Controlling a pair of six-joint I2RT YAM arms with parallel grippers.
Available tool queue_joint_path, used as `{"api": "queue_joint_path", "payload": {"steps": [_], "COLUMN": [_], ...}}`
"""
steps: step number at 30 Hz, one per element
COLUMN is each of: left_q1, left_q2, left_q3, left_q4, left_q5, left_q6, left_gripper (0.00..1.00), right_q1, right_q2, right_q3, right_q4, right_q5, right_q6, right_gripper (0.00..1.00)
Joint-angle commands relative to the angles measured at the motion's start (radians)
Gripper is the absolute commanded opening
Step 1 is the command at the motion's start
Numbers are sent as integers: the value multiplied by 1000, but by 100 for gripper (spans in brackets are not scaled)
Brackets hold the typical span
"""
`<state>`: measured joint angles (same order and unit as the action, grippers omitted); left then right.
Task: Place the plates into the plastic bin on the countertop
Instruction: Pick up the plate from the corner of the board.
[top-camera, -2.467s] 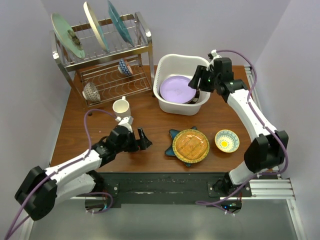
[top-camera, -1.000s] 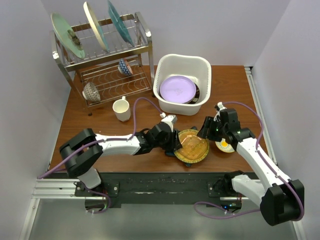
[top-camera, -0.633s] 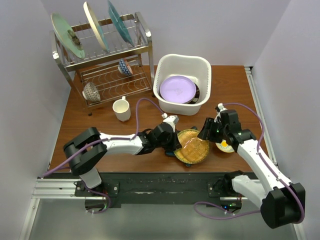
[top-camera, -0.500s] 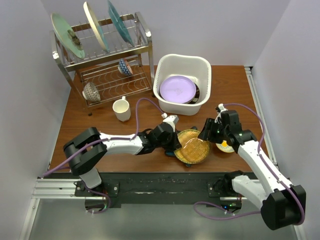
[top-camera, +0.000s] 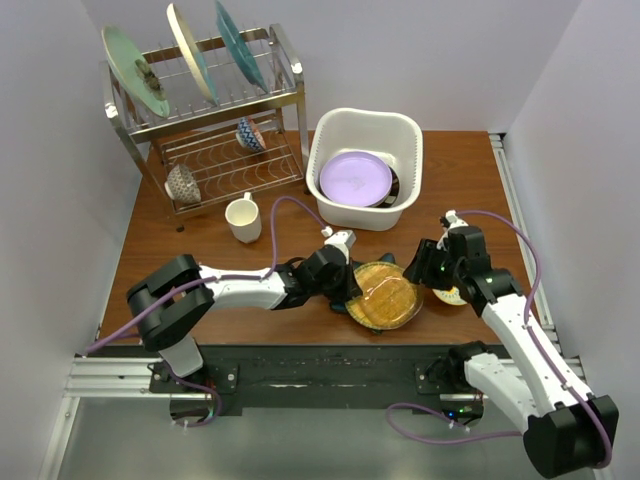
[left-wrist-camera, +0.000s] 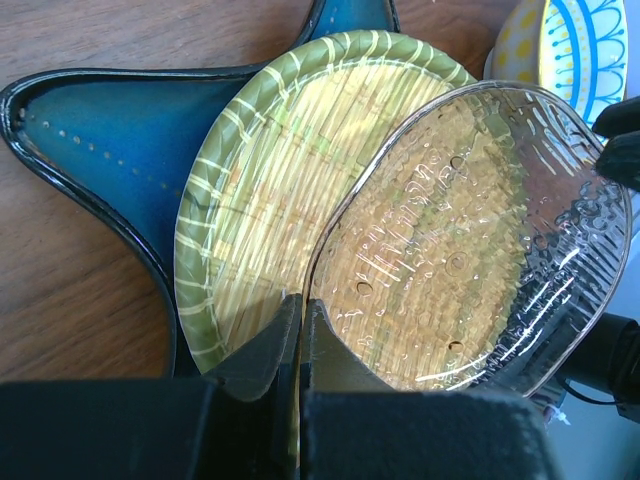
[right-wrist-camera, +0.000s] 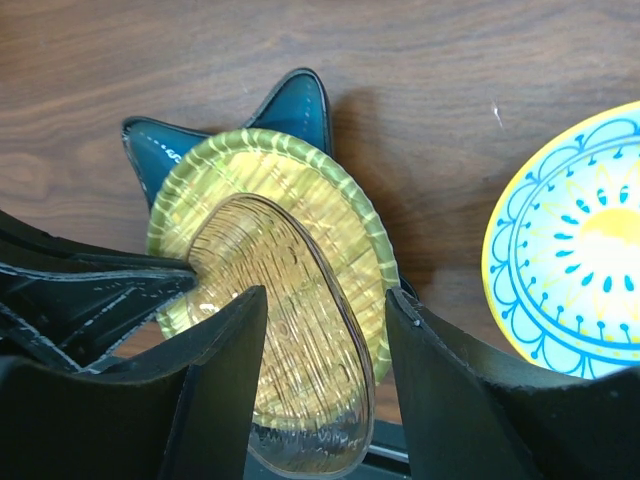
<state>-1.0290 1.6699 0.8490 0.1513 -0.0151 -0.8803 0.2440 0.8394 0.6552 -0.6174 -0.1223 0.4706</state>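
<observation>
Wooden worktop (top-camera: 140, 250). Left jaws pinch the amber plate (left-wrist-camera: 470, 240) by its rim, tilted off the striped plate (left-wrist-camera: 260, 180), likely so the spread right jaws can take it. Target bin (top-camera: 412, 150) well behind, lavender plate (top-camera: 352, 177) inside.

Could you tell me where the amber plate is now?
The amber plate is near-centre in the top view, pinched in the left hand, tilted over the green striped plate and blue star plate.
</observation>
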Motion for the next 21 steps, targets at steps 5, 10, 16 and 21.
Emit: {"api": "queue_joint_path", "payload": {"steps": [5,10,16,21], "left_q1": [-6,-6,-6,-6], "left_q2": [-99,-156,-188,-223], "left_q3": [-22,-41,-79,-106], "left_q4": [28,16,36,53], "left_q5": [-63,-103,-123,-138], "left_q6": [-52,-63,-91,-105], "left_gripper": [0,0,0,0], "right_q1": [1,3,3,1], "right_q2": [1,4,20,10], "right_q3": [-8,-15,-22,-28], "right_q4": [-10,5,7,13], "right_q5": [-34,-91,-105,-97], "right_q6": [-1,-6,-3,-1], "right_gripper": [53,47,45,46]}}
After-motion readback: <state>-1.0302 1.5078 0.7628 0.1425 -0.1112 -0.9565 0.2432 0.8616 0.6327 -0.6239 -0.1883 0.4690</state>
